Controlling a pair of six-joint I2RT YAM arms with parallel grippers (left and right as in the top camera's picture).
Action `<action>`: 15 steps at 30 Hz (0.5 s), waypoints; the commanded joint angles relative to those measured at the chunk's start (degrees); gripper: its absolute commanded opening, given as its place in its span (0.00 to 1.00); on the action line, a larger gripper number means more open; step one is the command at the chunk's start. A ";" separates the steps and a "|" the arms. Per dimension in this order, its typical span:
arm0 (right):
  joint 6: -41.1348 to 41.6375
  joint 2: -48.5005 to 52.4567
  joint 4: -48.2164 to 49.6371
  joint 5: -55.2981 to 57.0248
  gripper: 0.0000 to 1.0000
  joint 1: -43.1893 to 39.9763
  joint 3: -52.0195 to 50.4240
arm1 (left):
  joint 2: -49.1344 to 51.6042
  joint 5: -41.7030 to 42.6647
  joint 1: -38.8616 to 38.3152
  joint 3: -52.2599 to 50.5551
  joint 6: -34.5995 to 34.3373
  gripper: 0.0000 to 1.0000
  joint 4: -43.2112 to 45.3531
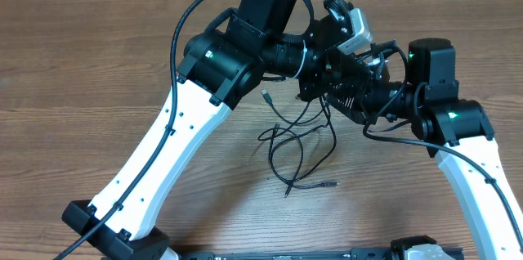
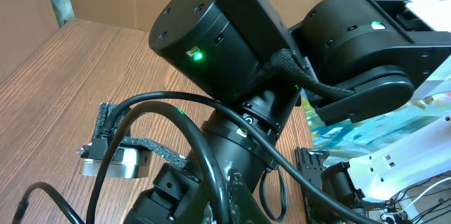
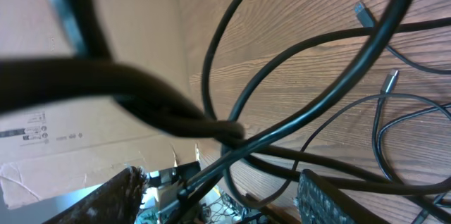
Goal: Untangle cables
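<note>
The cables [image 1: 298, 141] are thin black cords lying in loose crossed loops on the wooden table, below where my two arms meet. Metal-tipped plug ends lie at the left [image 1: 265, 94] and at the front [image 1: 330, 184]. My right gripper [image 3: 218, 180] is open, its padded fingers far apart, with thick black wiring crossing between them. Thin cords [image 3: 380, 125] and a plug [image 3: 391, 78] lie on the table beyond it. My left gripper [image 1: 341, 60] sits just above the right wrist. Its fingers are hidden in both the overhead and left wrist views.
The right arm's black joints [image 2: 211, 41] fill the left wrist view, with a silver camera [image 2: 106, 162] beside them. A cardboard wall [image 3: 84, 76] stands behind the table [image 1: 82, 88]. The arm bases [image 1: 114, 227] sit at the front edge.
</note>
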 commanded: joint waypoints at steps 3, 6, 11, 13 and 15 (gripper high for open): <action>0.02 0.33 0.57 -0.28 0.54 -0.09 0.72 | -0.17 2.32 -0.26 0.31 1.09 0.04 0.24; 0.00 0.33 0.57 -0.26 0.12 -0.11 0.72 | -0.17 2.32 -0.26 0.31 1.09 0.04 0.24; -0.17 0.35 0.50 0.39 0.09 -0.11 0.72 | -0.17 3.23 -0.52 0.31 1.09 0.04 0.15; -0.15 0.35 0.33 1.53 0.41 -0.11 0.72 | -0.17 3.34 -1.03 0.31 1.11 0.04 0.15; -0.15 0.35 0.31 1.84 0.47 -0.11 0.72 | -0.17 3.37 -1.29 0.31 1.60 0.04 0.07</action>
